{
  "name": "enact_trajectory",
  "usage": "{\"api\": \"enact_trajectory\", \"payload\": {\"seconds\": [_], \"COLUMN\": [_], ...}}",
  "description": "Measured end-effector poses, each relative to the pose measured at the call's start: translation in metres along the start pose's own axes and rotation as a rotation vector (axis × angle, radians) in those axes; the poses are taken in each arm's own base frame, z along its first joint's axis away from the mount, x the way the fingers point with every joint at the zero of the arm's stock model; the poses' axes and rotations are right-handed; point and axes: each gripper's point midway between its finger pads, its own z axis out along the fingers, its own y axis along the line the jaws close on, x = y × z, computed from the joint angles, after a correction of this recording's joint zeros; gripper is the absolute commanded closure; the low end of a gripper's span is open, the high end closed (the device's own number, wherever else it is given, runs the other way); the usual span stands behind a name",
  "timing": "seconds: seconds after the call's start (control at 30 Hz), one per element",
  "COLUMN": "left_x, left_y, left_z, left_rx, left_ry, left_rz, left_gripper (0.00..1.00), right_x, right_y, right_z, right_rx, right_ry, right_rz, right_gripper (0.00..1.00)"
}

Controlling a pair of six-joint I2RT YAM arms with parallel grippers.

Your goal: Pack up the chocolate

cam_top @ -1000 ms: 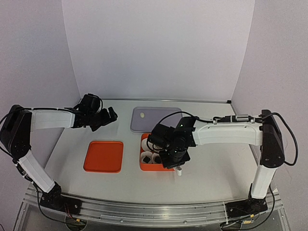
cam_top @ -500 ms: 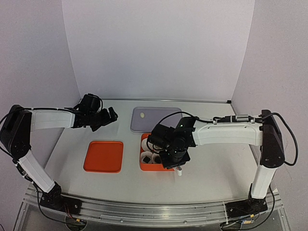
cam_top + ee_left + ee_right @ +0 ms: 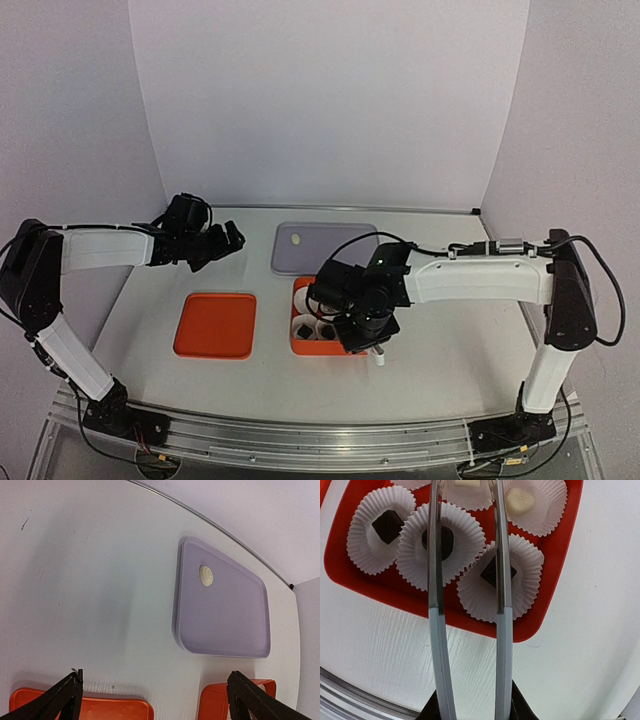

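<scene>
Chocolate pieces (image 3: 492, 572) sit in paper cups (image 3: 380, 505) inside the orange tray (image 3: 555, 580). Right hand (image 3: 465, 500) hovers over them, slightly spread, gripping metal tongs. Left hand (image 3: 154, 675) is spread wide above the bench (image 3: 75, 580).

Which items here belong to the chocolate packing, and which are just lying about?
Job: dark chocolates, cream chocolate, paper cups, orange tray holding them, purple tray with a cream round chocolate.
Lying about: other orange tray.

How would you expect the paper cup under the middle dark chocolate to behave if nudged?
The paper cup looks thin and pleated, so probably light, floppy, easily crushed. It overlaps the neighbouring cups, so nudging it likely shifts them.
</scene>
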Motion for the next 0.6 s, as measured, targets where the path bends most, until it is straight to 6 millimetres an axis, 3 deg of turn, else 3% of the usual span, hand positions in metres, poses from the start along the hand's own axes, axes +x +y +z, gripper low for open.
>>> {"api": "enact_trajectory", "payload": {"seconds": [0.33,0.47,0.6], "left_x": [0.0,0.0,-0.003], "left_y": [0.0,0.0,-0.001], "left_z": [-0.001,-0.003,-0.007], "left_rx": [0.0,0.002,0.005], "left_ry": [-0.001,-0.005,-0.017], "left_rz": [0.0,-0.001,-0.002], "left_gripper": [0.0,0.0,0.0], "right_x": [-0.015,-0.033,-0.067], "right_y": [0.003,0.004,0.001], "right_z": [-0.065,-0.083,-0.092], "right_rx": [-0.105,-0.115,-0.118], "right_ry": [-0.124,-0.185,-0.229], "right_rz": [-0.132,-0.179,-0.198], "right_gripper": [0.71,0.71,0.71]}}
